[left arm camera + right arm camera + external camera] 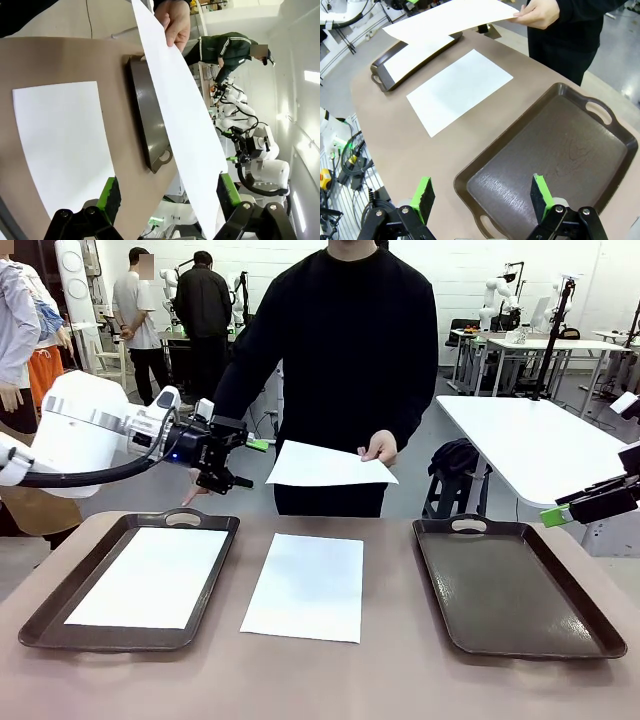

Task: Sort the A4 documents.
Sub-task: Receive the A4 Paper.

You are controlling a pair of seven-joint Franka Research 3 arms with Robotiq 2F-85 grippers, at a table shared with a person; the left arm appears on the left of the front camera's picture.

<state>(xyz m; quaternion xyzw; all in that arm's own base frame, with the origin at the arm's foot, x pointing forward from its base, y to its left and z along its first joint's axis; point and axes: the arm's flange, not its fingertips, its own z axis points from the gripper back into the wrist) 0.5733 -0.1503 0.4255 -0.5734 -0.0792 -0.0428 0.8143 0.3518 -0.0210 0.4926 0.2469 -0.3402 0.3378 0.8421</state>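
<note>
One plain white A4 paper sheet [150, 575] lies flat inside the dark brown rectangular handled tray on my left [100, 638]. A second such sheet [305, 585] lies on the bare brown tabletop [320, 680], between that tray and the matching dark brown tray on my right [510, 590], touching neither. A third sheet [325, 465] is in the air above the table's far edge, pinched at one end by the hand [380, 447] of a person in a black sweater. My left gripper [250, 463] hangs beside that sheet's free end, fingers spread wide. From my left wrist the paper's edge runs close to one green pad [226, 187], and I cannot tell whether they touch. My right gripper [481, 194] hovers over the right tray, fingers spread apart.
</note>
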